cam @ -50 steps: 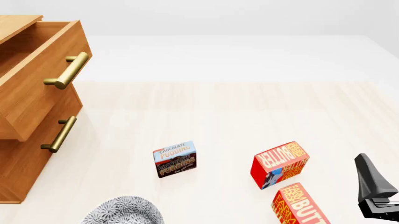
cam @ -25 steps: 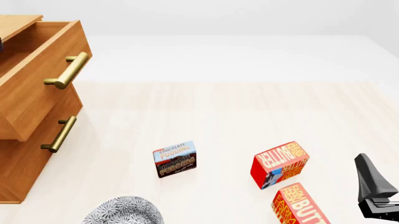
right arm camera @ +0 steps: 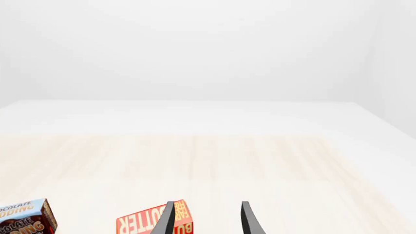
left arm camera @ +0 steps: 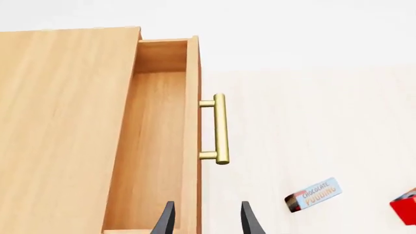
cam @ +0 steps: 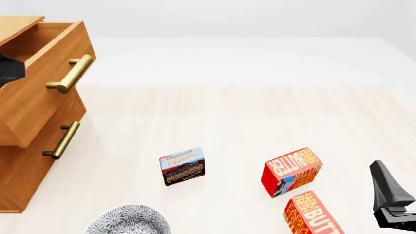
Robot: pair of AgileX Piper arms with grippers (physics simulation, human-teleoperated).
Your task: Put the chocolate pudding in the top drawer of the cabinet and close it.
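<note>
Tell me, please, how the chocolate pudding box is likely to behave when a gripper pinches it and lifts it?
The chocolate pudding looks like a small flat-sided carton, so probably stiff and light. It stands on a narrow edge, so a sideways nudge may tip it. Its smooth printed faces could be slightly slippery.

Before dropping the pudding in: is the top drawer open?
Open. The top drawer juts out from the cabinet, and the left wrist view shows its bare wooden inside.

We see our right gripper as a matte black, angular wedge above a blocky black base. Our left gripper shows two slim, dark grey, pointed fingers; a glossy black angular part belongs to that arm.
</note>
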